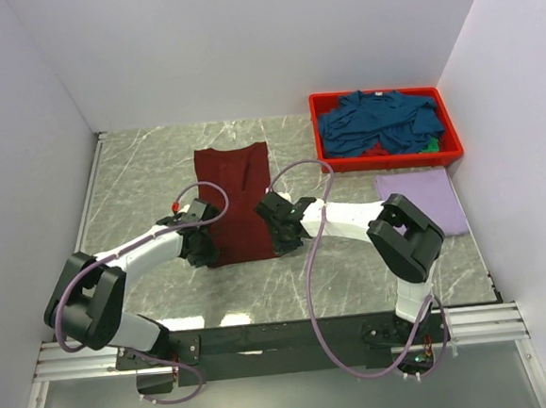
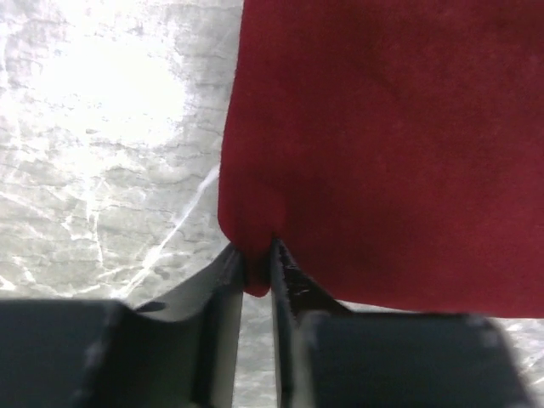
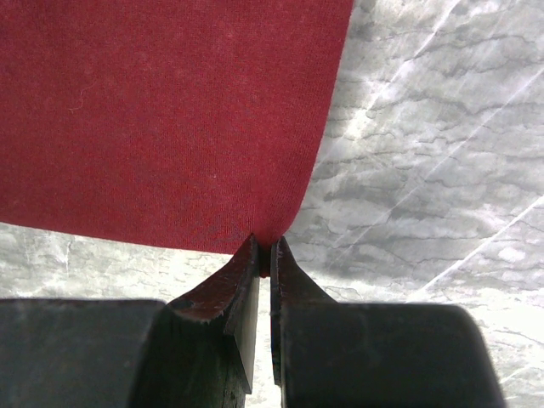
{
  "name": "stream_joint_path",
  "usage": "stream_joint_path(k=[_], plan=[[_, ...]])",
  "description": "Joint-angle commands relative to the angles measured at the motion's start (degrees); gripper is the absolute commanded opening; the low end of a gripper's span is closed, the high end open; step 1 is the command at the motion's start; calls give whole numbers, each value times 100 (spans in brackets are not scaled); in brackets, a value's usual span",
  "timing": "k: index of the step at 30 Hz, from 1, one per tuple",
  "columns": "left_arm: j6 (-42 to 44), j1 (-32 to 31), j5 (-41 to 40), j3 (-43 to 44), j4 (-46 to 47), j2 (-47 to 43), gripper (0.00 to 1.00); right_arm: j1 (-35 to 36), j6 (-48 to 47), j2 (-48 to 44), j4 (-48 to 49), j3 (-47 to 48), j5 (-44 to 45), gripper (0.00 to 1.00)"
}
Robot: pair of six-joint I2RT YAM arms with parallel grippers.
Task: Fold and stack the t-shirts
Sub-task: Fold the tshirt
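The dark maroon t-shirt (image 1: 238, 202) lies as a long narrow strip in the middle of the table. My left gripper (image 1: 203, 243) is shut on its near left corner (image 2: 255, 255). My right gripper (image 1: 281, 234) is shut on its near right corner (image 3: 280, 223). A pale lavender t-shirt (image 1: 422, 202) lies folded flat at the right. Several teal-blue t-shirts (image 1: 380, 123) are heaped in the red bin.
The red plastic bin (image 1: 323, 143) stands at the back right corner. White walls close in the left, back and right sides. The grey marble table (image 1: 148, 176) shows bare on the left and in front of the maroon shirt.
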Motion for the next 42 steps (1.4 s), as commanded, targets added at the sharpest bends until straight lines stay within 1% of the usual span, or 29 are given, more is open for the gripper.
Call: stream_joint_path(k=[1,2,4,5,9,11,13,14,15,16,17,19,20,22,23,24,25,26,27,28,29,30,31,32,33,35,36,38,42], plan=[[-10,-3,-14,-319,-203,269,18,-96,-199,-59,-506,-256,509,0],[-19,-3,-5,-311,-211,217,10,-96,-208,-77,-489,-265,518,0],[-10,-3,21,-293,-264,164,3,-104,-234,-121,-515,-274,518,0],[-2,-3,56,-276,-299,120,1,-96,-243,-147,-533,-274,483,0],[60,-143,258,-118,-667,-135,1,-78,-296,-436,-708,-309,273,0],[95,-362,434,49,-1106,-397,1,-26,-314,-639,-866,-466,-25,0],[25,-591,628,198,-1615,-644,1,70,-314,-1034,-1041,-704,-263,0],[-53,-844,689,234,-1818,-950,1,123,-314,-1192,-1277,-783,-447,0],[-220,-977,759,260,-2003,-1109,1,202,-331,-1576,-1419,-923,-518,0],[-326,-1100,899,269,-2413,-1459,1,325,-340,-1772,-1716,-1011,-528,0],[-431,-1354,979,287,-2644,-1637,1,378,-349,-2156,-1885,-1082,-797,0],[-721,-1610,1215,366,-3066,-1997,1,449,-401,-2536,-2219,-1293,-1010,0],[-809,-1768,1304,401,-3442,-2356,1,484,-436,-2712,-2577,-1319,-1107,0],[-985,-1796,1480,567,-3752,-2674,1,476,-577,-3126,-3096,-1223,-1397,0],[-1029,-1787,1628,681,-3945,-2867,1,467,-612,-3258,-3282,-1127,-1380,0],[-995,-1787,1656,813,-3947,-2886,1,441,-665,-3259,-3458,-822,-1319,0],[-899,-1778,1682,1171,-3938,-2852,0,388,-787,-3242,-3616,-636,-1136,0],[-654,-1665,1587,1392,-3929,-2625,1,196,-867,-3128,-3818,-443,-1082,0],[-495,-1594,1516,1621,-3921,-2466,0,64,-963,-3049,-3889,-32,-1055,0],[-346,-1507,1437,2006,-3886,-2308,1,-85,-1129,-2952,-3916,190,-1055,0],[-188,-1253,1367,2140,-3833,-2063,1,-261,-1209,-2760,-3934,418,-1072,0],[101,-1086,1244,2246,-3728,-1965,1,-567,-1297,-2654,-3943,856,-1134,0],[234,-901,1235,2378,-3640,-1894,1,-744,-1437,-2539,-3960,1086,-1265,0],[366,-534,1261,2414,-3517,-1832,1,-877,-1508,-2408,-3969,1315,-1292,0],[550,-356,1287,2466,-3238,-1814,1,-1069,-1613,-2154,-3969,1743,-1292,0],[710,56,1375,2546,-2912,-1727,1,-1220,-1737,-1724,-3969,2159,-1414,0],[815,163,1419,2546,-2762,-1674,1,-1299,-1807,-1573,-3969,2483,-1494,0],[930,435,1699,2563,-2305,-1412,1,-1449,-1904,-1126,-3838,2722,-1582,0],[1115,744,1999,2581,-1602,-857,1,-1651,-1992,-352,-3522,3293,-1783,0]])
